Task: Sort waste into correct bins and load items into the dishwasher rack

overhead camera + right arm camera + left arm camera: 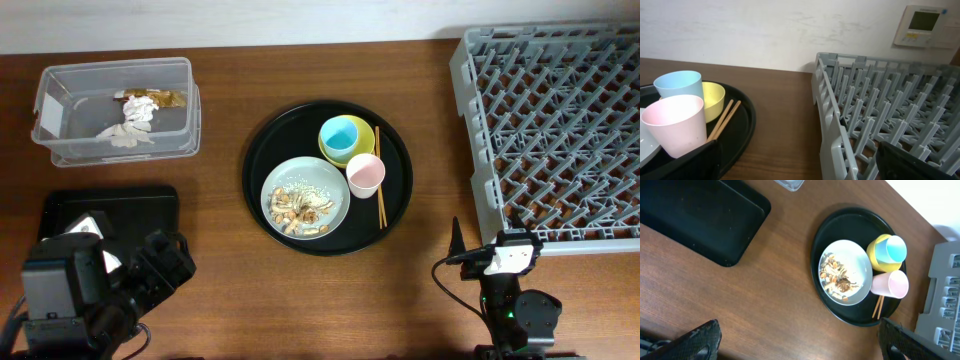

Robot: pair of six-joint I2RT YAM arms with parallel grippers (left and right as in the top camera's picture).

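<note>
A round black tray (395, 205) is seen at the middle of the wooden table (220, 300), and on it a pale grey-green plate (331, 184) is set, strewn with beige-brown food scraps (298, 210). Behind the plate, a yellow bowl (367, 135) is placed on the same tray, and a light blue cup (342, 135) is stood upright inside it. A pale pink cup (365, 173) is stood just beside the bowl, at the plate's right edge, and a pair of thin wooden chopsticks (379, 192) is laid on the tray next to it. At the far left of the table, a clear plastic box (75, 110) is found, in which crumpled white paper (128, 128) and a shiny gold-brown wrapper (170, 98) are held. Nearer than the box, a shallow black rectangular tray (135, 205) is seen, partly covered from above by the left arm. The large grey dishwasher rack (470, 150) is placed at the right side of the table, well apart from the round tray, and no dishes are seen among its pegs. The left end effector (799, 325) is held open above bare table near the rectangular tray, with nothing gripped. The right end effector (797, 150) is likewise spread wide and empty, low by the rack's near corner.
</note>
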